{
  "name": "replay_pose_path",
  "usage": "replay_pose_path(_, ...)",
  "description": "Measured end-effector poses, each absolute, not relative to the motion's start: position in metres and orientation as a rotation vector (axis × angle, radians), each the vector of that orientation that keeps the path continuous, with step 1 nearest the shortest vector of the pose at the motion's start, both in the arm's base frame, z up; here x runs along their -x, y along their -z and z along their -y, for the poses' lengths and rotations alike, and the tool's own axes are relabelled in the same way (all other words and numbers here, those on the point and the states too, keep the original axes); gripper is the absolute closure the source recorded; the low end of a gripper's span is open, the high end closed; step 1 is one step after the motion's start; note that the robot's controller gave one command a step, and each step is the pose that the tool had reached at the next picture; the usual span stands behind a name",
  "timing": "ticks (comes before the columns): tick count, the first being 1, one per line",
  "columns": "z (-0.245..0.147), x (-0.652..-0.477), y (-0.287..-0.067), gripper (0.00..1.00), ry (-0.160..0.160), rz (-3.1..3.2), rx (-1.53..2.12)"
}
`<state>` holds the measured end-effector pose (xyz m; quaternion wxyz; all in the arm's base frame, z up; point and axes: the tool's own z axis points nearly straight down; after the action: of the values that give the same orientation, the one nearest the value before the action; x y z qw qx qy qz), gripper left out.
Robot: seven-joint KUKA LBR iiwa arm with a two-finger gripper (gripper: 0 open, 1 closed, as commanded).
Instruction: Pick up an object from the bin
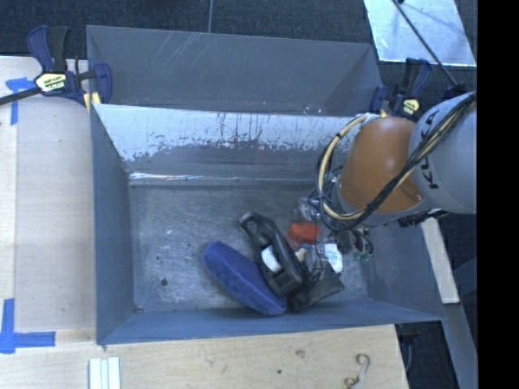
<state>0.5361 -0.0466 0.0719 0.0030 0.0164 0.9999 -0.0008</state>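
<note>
Red small blocky piece [305,232], beside end effector [328,245] whose state cannot be told: judged light, rigid; best gripped across its width.

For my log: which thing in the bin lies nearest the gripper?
The small red thing, just left of the gripper; the black tool and the blue oblong case lie farther left.

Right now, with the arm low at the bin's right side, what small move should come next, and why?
Probably nudge the gripper left in view onto the small red piece, which lies right beside it; the black tool and blue oblong thing lie heaped further left.
</note>
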Motion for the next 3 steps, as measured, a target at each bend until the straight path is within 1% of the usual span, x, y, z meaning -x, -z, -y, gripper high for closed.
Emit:
replay_pose_path(1, 0.045, -0.536, -0.074, 1.0, 0.001, -3.135, -0.047)
replay_pose_path(2, 0.044, -0.552, -0.184, 1.0, 0.003, -3.128, 0.08)
replay_pose_path(3, 0.128, -0.519, -0.259, 1.0, 0.006, -3.121, -0.276)
